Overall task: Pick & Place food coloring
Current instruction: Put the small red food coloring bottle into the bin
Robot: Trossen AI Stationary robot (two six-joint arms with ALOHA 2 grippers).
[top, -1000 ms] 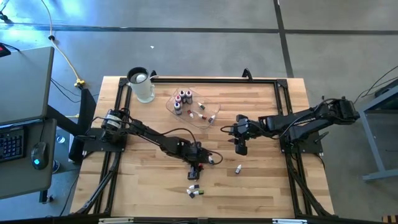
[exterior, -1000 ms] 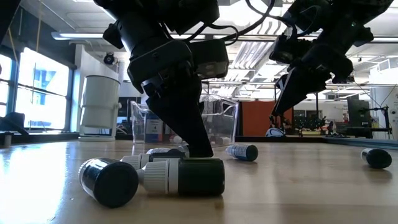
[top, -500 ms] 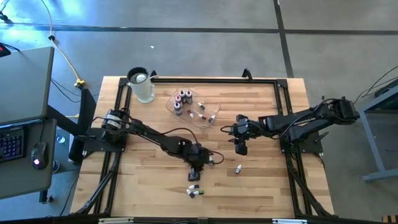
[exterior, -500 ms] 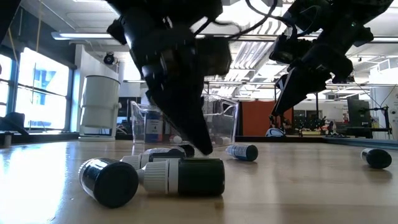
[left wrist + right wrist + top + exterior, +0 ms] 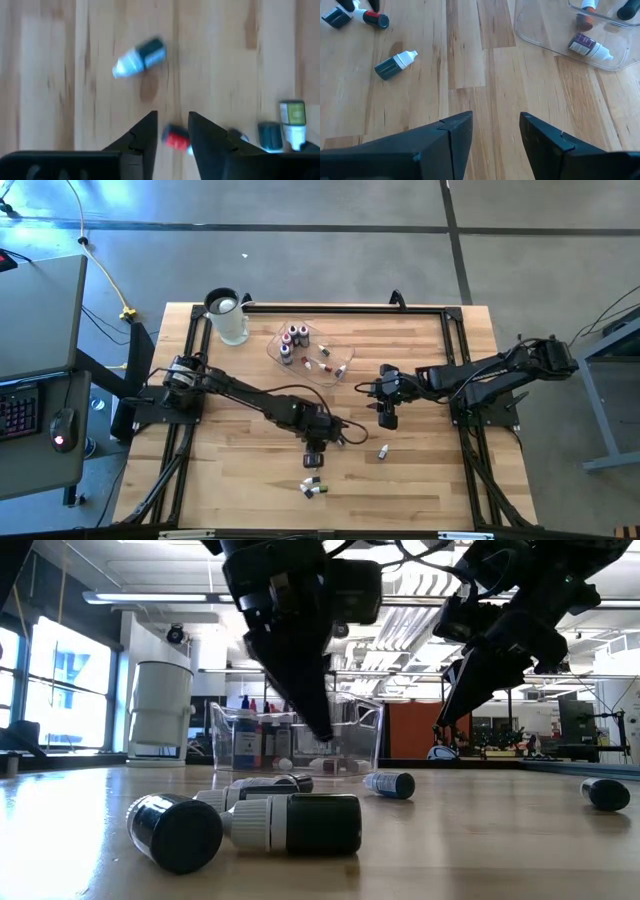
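A clear tray point(image 5: 340, 370) sits near the back of the wooden surface point(image 5: 250, 450), with a white jug point(image 5: 229, 317) beside it toward the back left corner. Black rails frame the surface, over a grey floor; a desk with a keyboard and mouse stands off to the left.

Food coloring bottles: 4 or so stand upright in the tray point(image 5: 293, 338), and more lie flat in it. In front of the tray, loose ones lie on the bare wood: a dark bottle with a white cap point(image 5: 139, 57), a red-labelled one point(image 5: 175, 139) and a small cluster point(image 5: 313, 487) nearest the front edge.

The left claw point(image 5: 314, 454) hangs over the red-labelled bottle, fingers narrowly parted and holding nothing. The right claw point(image 5: 387, 417), just right of the tray, is raised, parted and empty.
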